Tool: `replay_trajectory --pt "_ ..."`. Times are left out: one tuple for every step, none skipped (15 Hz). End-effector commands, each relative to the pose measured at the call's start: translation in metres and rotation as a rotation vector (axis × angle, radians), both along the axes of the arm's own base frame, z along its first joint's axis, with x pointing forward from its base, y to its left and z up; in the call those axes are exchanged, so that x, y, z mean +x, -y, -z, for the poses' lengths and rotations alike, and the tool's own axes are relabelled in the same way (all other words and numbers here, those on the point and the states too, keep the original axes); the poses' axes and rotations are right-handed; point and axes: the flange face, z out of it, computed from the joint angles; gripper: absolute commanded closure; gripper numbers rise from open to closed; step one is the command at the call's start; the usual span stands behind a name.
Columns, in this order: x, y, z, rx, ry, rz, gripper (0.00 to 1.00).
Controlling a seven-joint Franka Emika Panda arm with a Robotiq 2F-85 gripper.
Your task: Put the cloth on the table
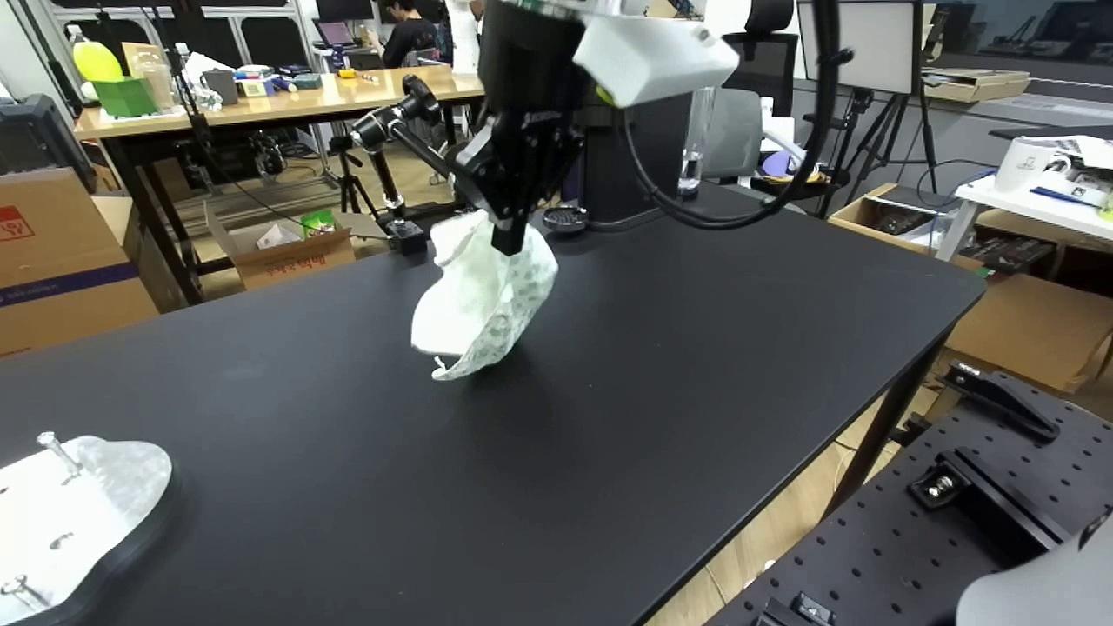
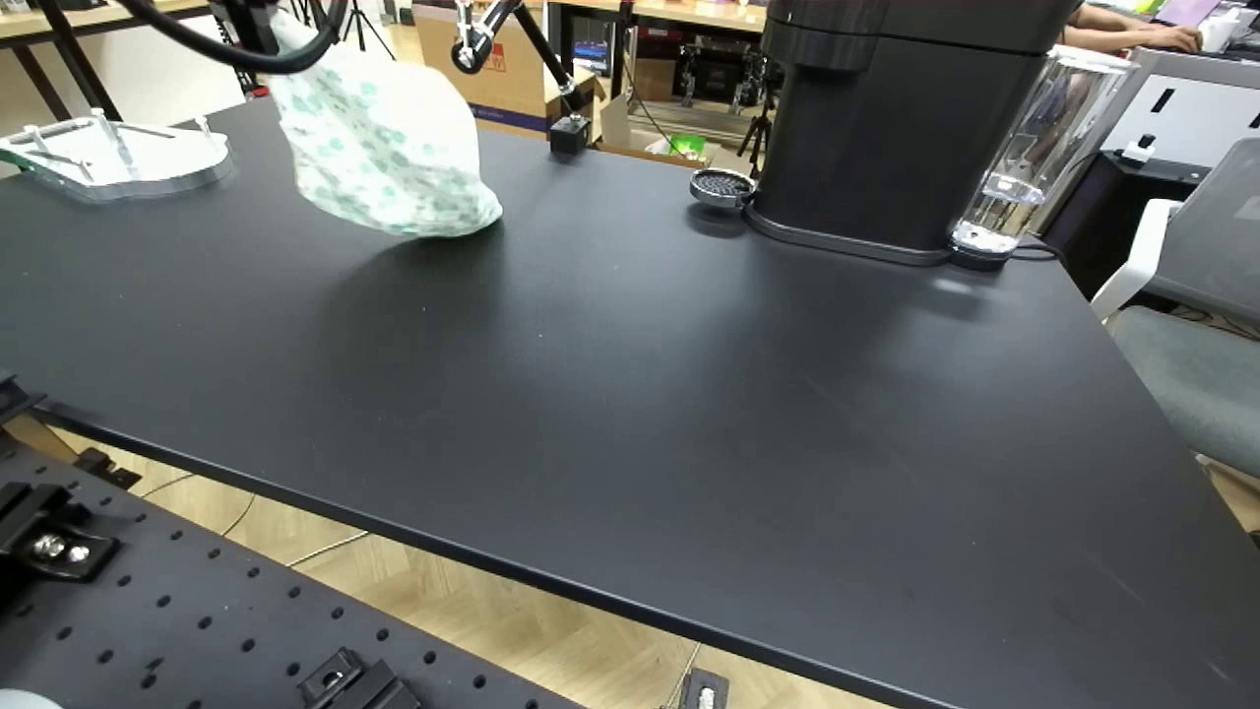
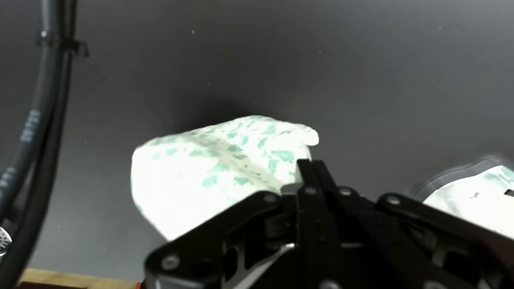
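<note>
The cloth is white with green spots. It hangs crumpled from my gripper over the black table (image 1: 609,452), and it shows in both exterior views as the cloth (image 1: 474,304) and the cloth (image 2: 384,148). In the wrist view the cloth (image 3: 217,168) spreads to the left of the fingertips. My gripper (image 1: 509,239) points down, its fingers nearly together with the cloth between them; it also shows in the wrist view (image 3: 311,162). A shadow lies on the table under the cloth. Whether its lowest edge touches the table, I cannot tell.
A white wavy-edged plate with upright bolts (image 1: 104,491) stands at one end of the table. A black machine (image 2: 876,138) with a clear tank (image 2: 1019,167) and a small round tray (image 2: 722,187) stands at the back, near a black jointed stand (image 2: 569,135).
</note>
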Motion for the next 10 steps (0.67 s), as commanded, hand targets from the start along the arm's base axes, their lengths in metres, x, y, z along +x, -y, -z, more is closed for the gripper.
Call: replay_trajectory --pt "-0.036 0.023 -0.026 -0.007 -0.076 0.041 1.0" --pt "-0.028 0.025 -0.034 -0.014 -0.107 0.054 1.0" --pt "-0.032 0.031 -0.036 -0.021 -0.128 0.066 1.0" --pt "-0.034 0.036 -0.037 -0.025 -0.144 0.081 1.0" --pt "-0.035 0.041 -0.038 -0.031 -0.158 0.092 1.0" --pt "-0.034 0.046 -0.037 -0.031 -0.166 0.103 1.0" --pt "-0.033 0.05 -0.036 -0.035 -0.168 0.111 1.0" --pt "-0.03 0.054 -0.034 -0.036 -0.164 0.118 1.0" --pt "-0.027 0.057 -0.032 -0.036 -0.156 0.122 1.0" --pt "-0.025 0.06 -0.031 -0.033 -0.151 0.126 1.0"
